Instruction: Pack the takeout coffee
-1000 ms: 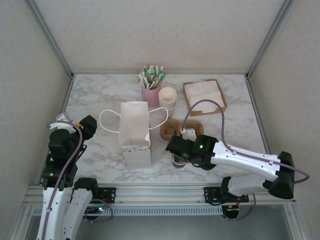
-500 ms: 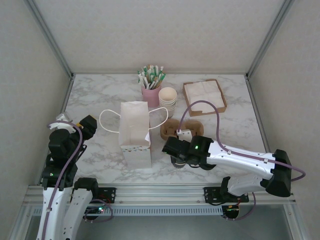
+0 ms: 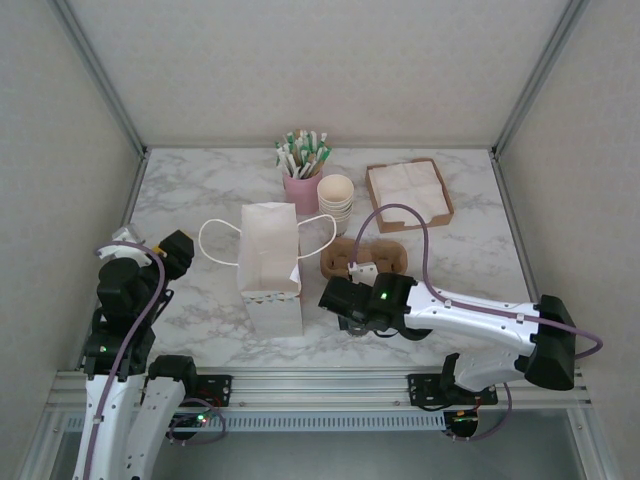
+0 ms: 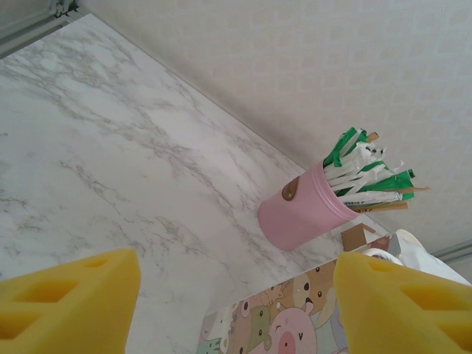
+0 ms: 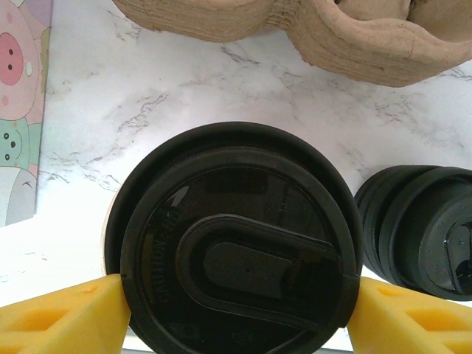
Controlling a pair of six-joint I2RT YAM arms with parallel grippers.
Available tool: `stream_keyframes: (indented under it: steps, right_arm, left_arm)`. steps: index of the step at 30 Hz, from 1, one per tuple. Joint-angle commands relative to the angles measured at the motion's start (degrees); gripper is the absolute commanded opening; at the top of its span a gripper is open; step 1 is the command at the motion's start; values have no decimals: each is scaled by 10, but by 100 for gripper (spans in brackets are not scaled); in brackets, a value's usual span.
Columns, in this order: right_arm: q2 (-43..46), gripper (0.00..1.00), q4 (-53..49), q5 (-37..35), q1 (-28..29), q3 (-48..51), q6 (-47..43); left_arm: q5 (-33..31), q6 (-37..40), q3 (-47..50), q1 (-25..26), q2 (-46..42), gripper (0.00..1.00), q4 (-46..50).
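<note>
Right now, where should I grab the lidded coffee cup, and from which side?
Come from straight above and pinch the takeout coffee on opposite sides at its lid rim. It stands upright and round, so any two opposite sides serve; mind the stack of lids close beside it.

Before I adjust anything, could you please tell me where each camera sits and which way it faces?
Top external: above and behind the bases, looking down on the marble table; left arm and right arm show.
Left wrist: on the left arm, facing across the table to the pink straw cup; left gripper open at the bottom edge.
Right wrist: looking straight down on the takeout coffee, right gripper clamping its lid.
Shared: the pig-print bag edges both wrist views.
</note>
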State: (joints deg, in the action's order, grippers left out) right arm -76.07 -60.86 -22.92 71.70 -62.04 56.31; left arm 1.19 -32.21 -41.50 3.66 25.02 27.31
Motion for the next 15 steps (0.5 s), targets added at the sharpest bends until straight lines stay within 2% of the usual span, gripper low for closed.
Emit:
stream_keyframes:
  steps: [1, 15]
  right_arm:
    - [-14, 75, -6, 5, 9, -6, 9]
    - [13, 74, -22, -2, 10, -15, 28]
  left_arm:
    - [-6, -5, -1, 1, -3, 69, 7]
    - [-6, -5, -1, 1, -2, 69, 7]
